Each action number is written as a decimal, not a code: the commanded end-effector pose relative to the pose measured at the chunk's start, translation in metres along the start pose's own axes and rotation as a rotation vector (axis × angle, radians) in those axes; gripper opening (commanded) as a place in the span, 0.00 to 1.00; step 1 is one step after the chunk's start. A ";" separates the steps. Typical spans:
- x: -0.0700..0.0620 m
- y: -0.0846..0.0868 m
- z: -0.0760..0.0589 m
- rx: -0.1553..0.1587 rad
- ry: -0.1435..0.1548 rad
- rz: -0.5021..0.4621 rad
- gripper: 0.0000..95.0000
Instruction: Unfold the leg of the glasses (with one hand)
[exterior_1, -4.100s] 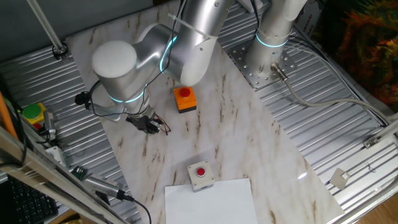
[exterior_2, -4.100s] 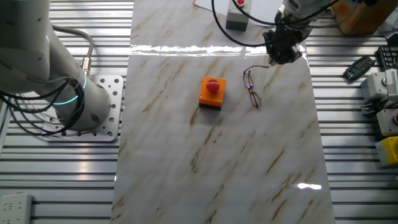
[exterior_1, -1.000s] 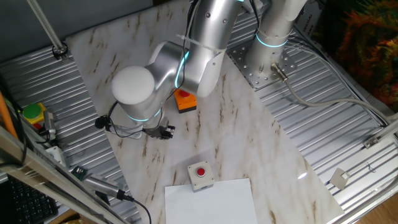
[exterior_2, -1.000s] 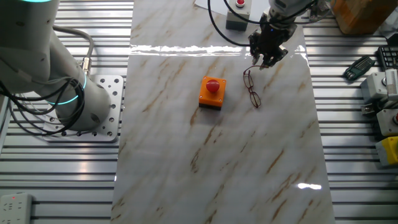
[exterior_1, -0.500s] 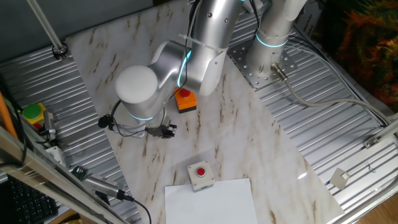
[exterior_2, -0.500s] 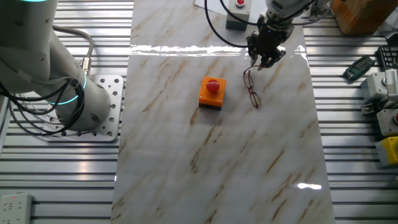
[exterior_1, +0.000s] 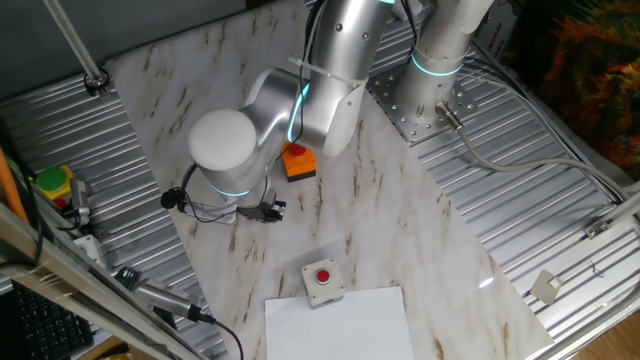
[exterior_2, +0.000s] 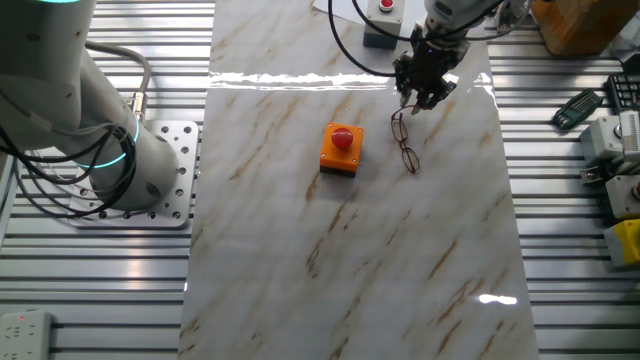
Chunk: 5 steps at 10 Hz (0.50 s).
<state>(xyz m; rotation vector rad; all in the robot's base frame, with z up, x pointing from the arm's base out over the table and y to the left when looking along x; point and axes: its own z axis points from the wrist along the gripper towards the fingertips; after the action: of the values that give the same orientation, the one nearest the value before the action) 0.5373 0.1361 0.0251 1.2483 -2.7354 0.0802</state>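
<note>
Marble tabletop (exterior_2: 300, 240) takes up most of your picture, with ribbed metal decking on both sides and plenty of bare stone on the side of the orange box away from the gripper. Your arm (exterior_1: 300, 95) reaches over the middle of the slab and, in one fixed view, its big white joint covers the work spot almost completely. Orange box (exterior_2: 341, 149) with a red button sits mid-table; a grey button box (exterior_1: 322, 281) and a white sheet (exterior_1: 345, 325) lie near one edge, well apart from the action. You see the gripper (exterior_2: 417, 98) just above one end of the glasses (exterior_2: 404, 142), fingertips pointing down at the tip of the frame. Glasses lie flat on the marble, just beside the orange box, well in from the table's long edges. You cannot tell whether the jaws are open or closed, or whether they touch the frame: the fingers are dark, small and bunched. The thin temple arms are too fine to tell apart.
</note>
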 end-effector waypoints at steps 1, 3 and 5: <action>0.000 0.002 0.002 0.003 0.005 -0.002 0.20; -0.001 0.005 0.004 0.008 0.015 -0.001 0.20; 0.000 0.007 0.007 0.013 0.021 -0.003 0.20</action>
<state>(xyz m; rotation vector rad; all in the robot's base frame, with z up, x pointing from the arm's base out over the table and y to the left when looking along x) 0.5316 0.1407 0.0166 1.2498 -2.7171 0.1108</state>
